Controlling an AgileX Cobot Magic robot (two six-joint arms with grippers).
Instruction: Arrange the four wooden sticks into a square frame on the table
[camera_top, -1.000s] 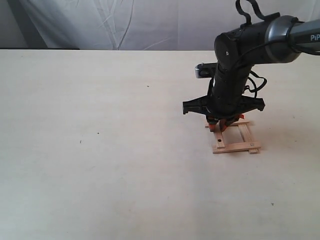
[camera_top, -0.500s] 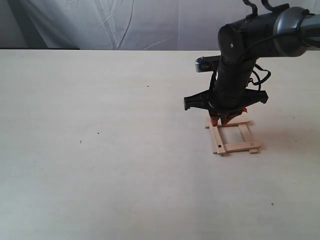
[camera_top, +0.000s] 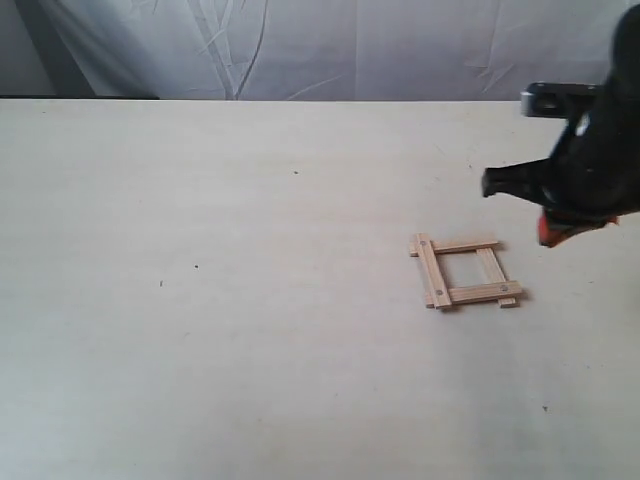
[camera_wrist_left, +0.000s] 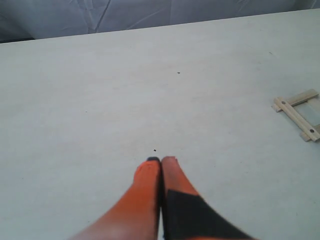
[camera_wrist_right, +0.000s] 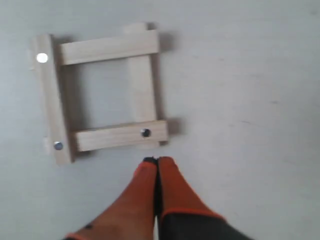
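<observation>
From where I stand, the small open square frame (camera_top: 433, 272) of four pale flat wooden sticks looks finished. It lies flat on the broad pale beige tabletop (camera_top: 200, 350), right of the middle, its corners overlapping and short ends poking out. The orange-tipped right pincer (camera_top: 553, 232) hangs off to its right, apart from it, pressed together on nothing. The left pincer (camera_wrist_left: 160, 161) is likewise pressed together and empty, well away from the frame. What's left, I'd say, is getting clear cleanly. Lift before swinging sideways, and keep that arm off the near corner. The sticks seem to be pinned together at the corners, but a single brush could still shift the square.
</observation>
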